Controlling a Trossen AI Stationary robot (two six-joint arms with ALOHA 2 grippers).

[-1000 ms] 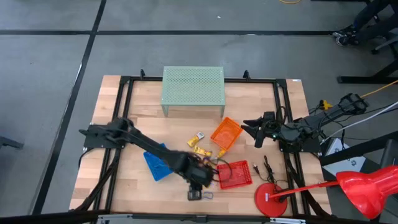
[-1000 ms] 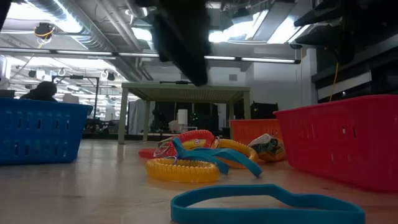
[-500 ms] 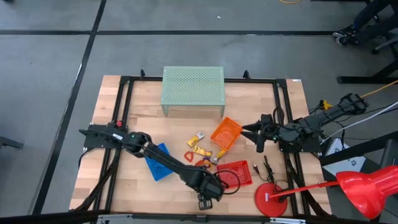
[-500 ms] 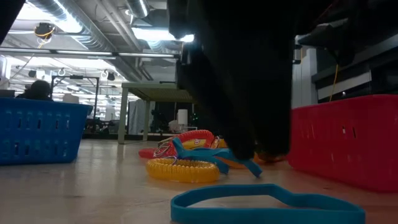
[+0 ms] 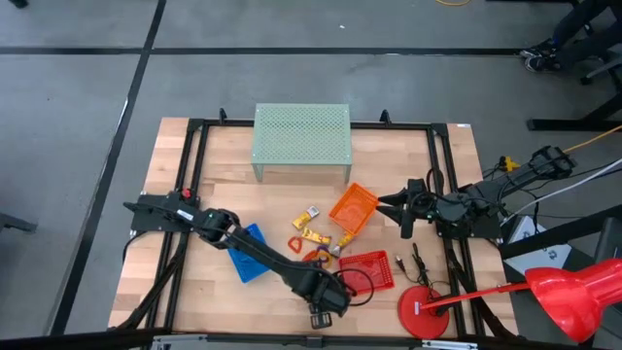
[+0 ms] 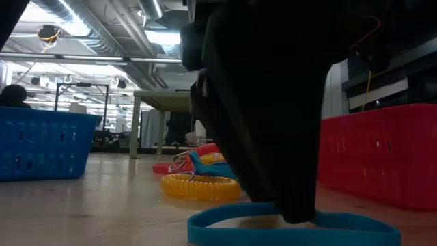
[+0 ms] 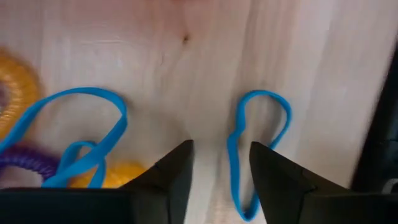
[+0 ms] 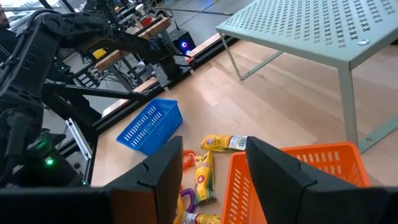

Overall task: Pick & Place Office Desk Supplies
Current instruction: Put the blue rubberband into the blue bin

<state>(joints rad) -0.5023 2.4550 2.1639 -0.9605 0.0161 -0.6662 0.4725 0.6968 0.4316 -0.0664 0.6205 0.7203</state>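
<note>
1. In the low view, the left claw (image 6: 273, 205) fills the middle of the frame as a dark mass, its tip down on the wooden table (image 6: 95, 212) at the thin blue rubber loop (image 6: 355, 229) lying flat at the bottom of the frame.
2. The left wrist view shows this claw's two dark fingers (image 7: 168, 180) parted with a gap between them and one strand of the blue loop between; the loop (image 7: 258, 149) lies on the table, nearer one finger.
3. In the high view, the left claw (image 5: 326, 313) sits at the lower centre of the frame, near the table's front edge.
4. Just behind the blue loop in the low view lies a yellow ribbed coil ring (image 6: 198, 186), with a tangle of red and blue loops (image 6: 205, 158) beyond it.
5. A small red plastic basket (image 5: 369, 270) stands just to the right of the left claw in the high view; a small blue plastic basket (image 5: 245, 255) lies to its upper left.
6. Small yellow-and-white packets (image 5: 311, 231) lie at the centre of the high view, beside a tilted small orange plastic basket (image 5: 352, 209).
7. The right claw (image 5: 397, 204) hovers at centre right of the high view, beside the orange basket; in its wrist view its fingers (image 8: 165, 180) stand apart and empty.
8. The pale green perforated metal stand (image 5: 301, 136) stands at the top centre.
</note>
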